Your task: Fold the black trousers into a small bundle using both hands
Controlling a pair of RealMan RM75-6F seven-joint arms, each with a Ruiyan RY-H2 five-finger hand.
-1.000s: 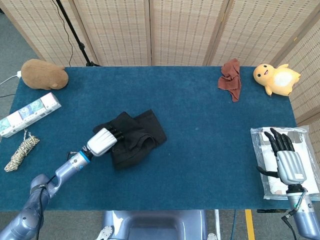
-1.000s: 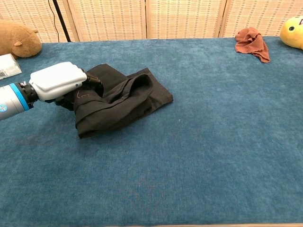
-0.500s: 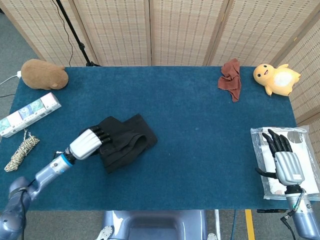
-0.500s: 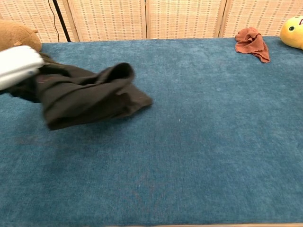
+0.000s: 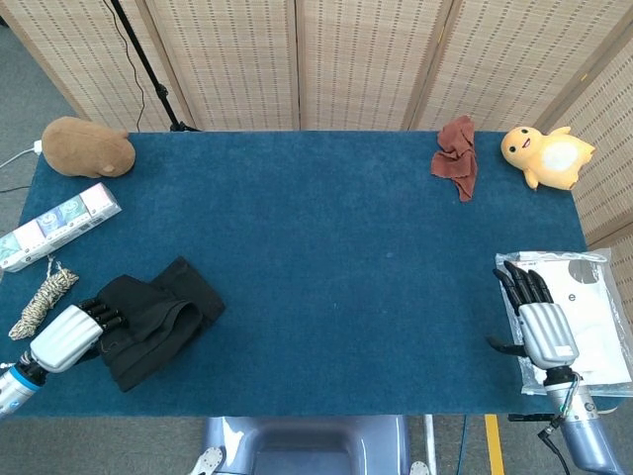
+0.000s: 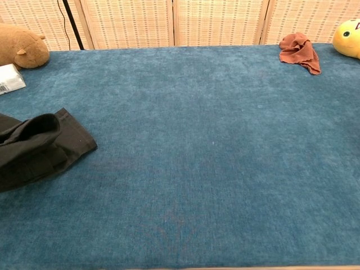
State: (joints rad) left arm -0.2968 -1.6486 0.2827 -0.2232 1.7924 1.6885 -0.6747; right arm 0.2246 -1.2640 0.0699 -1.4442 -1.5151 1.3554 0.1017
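Gripping black trousers (image 5: 153,319) w/ fingers (image 5: 102,318), left hand (image 5: 67,335) low.

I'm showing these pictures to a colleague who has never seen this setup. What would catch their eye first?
Probably the black trousers, bunched in a dark heap at the near left corner of the blue table, with the left hand gripping their edge. Next, the yellow duck at the far right corner beside a red cloth, and the right hand over the table's near right corner by a plastic bag.
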